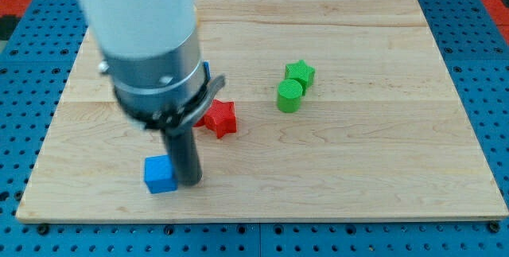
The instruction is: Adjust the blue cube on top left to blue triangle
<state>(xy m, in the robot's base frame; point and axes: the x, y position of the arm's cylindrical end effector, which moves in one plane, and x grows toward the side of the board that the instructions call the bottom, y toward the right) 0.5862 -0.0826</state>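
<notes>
The blue cube (160,174) lies near the view's bottom left of the wooden board (334,146). My tip (189,182) stands right beside the cube, touching or almost touching its right side. A sliver of another blue block (206,69) shows at the right edge of the arm's grey body; its shape is hidden, so I cannot tell if it is the blue triangle.
A red star (219,118) lies just right of the rod, above the tip. A green star (300,73) and a green cylinder (289,95) sit together right of centre. The arm's large body (151,58) covers the board's upper left.
</notes>
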